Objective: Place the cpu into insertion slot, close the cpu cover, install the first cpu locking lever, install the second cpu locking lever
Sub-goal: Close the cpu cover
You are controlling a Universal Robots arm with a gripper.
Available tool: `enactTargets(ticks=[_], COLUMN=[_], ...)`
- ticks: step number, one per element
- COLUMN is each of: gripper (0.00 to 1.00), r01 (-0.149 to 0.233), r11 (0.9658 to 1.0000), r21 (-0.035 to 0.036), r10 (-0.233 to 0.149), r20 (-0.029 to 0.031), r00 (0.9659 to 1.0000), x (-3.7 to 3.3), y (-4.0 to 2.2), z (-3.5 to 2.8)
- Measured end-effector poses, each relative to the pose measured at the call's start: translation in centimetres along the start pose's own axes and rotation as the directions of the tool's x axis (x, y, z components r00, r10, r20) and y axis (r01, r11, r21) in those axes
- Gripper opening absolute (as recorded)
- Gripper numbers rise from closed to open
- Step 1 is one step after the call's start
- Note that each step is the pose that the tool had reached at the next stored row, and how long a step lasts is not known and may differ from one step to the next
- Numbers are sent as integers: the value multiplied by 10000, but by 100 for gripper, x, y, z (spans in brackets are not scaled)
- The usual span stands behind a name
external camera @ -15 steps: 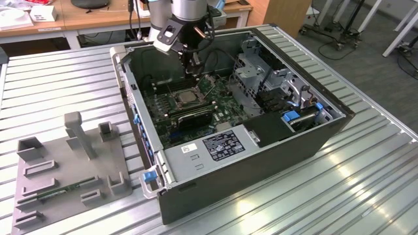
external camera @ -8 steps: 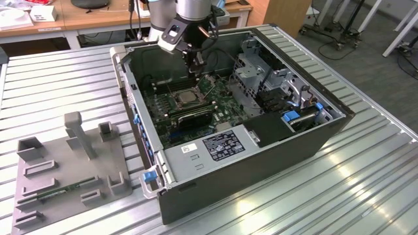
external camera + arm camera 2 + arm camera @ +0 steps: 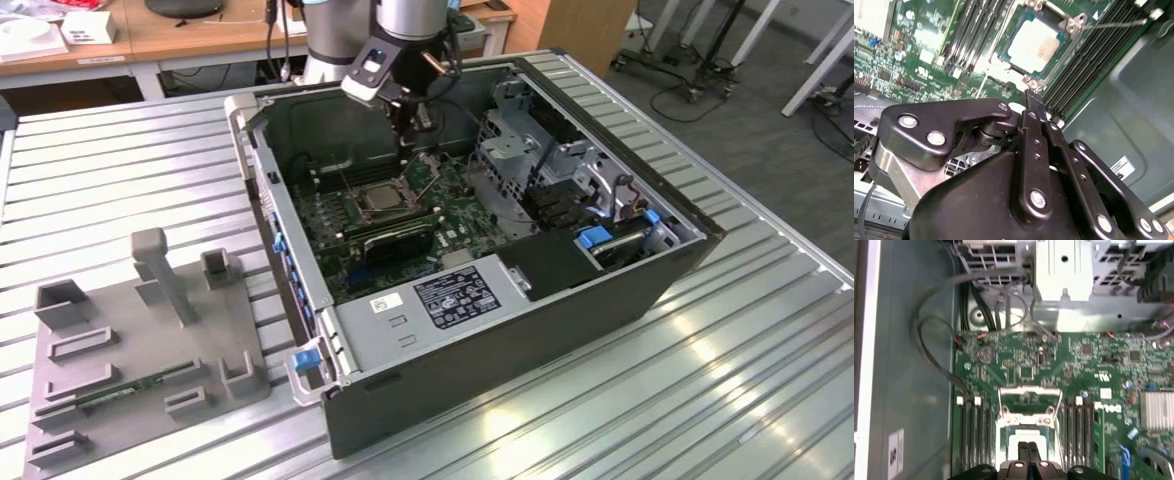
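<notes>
The cpu (image 3: 1034, 42) lies flat in the insertion slot (image 3: 1003, 425) on the green motherboard, its pale metal top showing. The silvery cpu cover (image 3: 1072, 24) stands open beside it. A thin wire lever (image 3: 1114, 22) sticks out sideways from the socket corner. My gripper (image 3: 1033, 97) hovers just above the socket's edge, its two slim black fingers pressed together with nothing between them. In the first wrist view the gripper (image 3: 1028, 446) sits over the cpu (image 3: 1026, 439). In the exterior view the gripper (image 3: 407, 130) hangs inside the open case, above the cpu (image 3: 383, 200).
Black memory slots (image 3: 974, 435) flank the socket on both sides. Grey cables (image 3: 929, 350) loop along the case wall. A metal drive cage (image 3: 514, 150) rises on the exterior view's right of the board. A grey fixture plate (image 3: 134, 350) lies on the slatted table.
</notes>
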State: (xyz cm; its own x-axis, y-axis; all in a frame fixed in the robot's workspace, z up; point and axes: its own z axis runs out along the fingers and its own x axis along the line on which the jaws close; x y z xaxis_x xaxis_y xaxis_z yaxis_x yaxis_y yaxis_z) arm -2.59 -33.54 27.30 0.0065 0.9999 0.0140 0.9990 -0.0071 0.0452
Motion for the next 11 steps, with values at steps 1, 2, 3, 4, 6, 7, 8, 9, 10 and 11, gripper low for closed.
enactTargets(ticks=[1, 2, 3, 4, 6, 7, 8, 9, 10, 11], gripper=[11, 11, 11, 11, 11, 11, 11, 11, 11, 11], r01=[0, 0, -1, -2, 1, -1, -2, 0, 0, -1], r11=[10000, 10000, 10000, 10000, 10000, 10000, 10000, 10000, 10000, 10000], r21=[0, 1, 2, 3, 4, 5, 7, 7, 9, 10], r10=[0, 0, 1, 2, -1, 1, 2, 0, 0, 1], r20=[-1, -1, 0, -1, -1, -1, 0, 0, 0, 0], r00=[10000, 10000, 10000, 10000, 10000, 10000, 10000, 10000, 10000, 10000], x=[0, 1, 1, 1, 1, 1, 1, 2, 2, 2], y=[20, 42, 64, 88, 137, 164, 190, 219, 248, 276], z=[2, 3, 4, 6, 9, 10, 11, 13, 14, 16])
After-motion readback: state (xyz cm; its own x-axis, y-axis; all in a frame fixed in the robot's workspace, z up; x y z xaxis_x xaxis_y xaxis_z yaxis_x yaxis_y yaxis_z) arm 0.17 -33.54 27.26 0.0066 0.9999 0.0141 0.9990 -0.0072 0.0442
